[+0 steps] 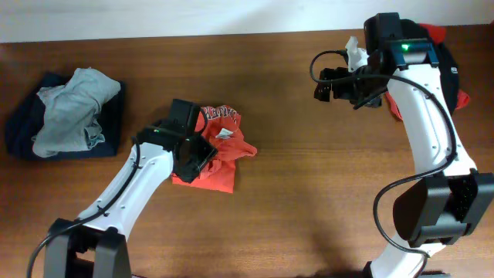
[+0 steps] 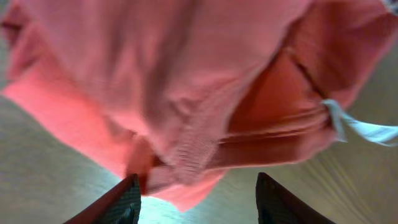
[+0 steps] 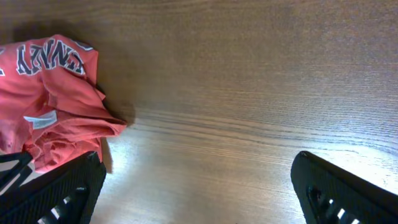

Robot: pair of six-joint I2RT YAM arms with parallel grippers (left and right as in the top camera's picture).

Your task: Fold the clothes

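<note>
A crumpled red T-shirt (image 1: 218, 153) with dark lettering and a white neck label lies on the wooden table, left of centre. My left gripper (image 1: 194, 154) is open and hovers right over its left part; in the left wrist view the red cloth (image 2: 186, 87) fills the frame above the two spread fingers (image 2: 198, 202), and nothing is between them. My right gripper (image 1: 333, 85) is open and empty, high at the back right, well away from the shirt. The right wrist view shows the shirt (image 3: 50, 118) at the far left and bare wood between the fingers (image 3: 199, 193).
A pile of grey and navy clothes (image 1: 65, 114) lies at the far left. More red and dark garments (image 1: 448, 66) are heaped at the back right corner behind my right arm. A white scrap (image 1: 355, 52) lies near that arm. Bare wood (image 1: 309, 193) spans the middle and front.
</note>
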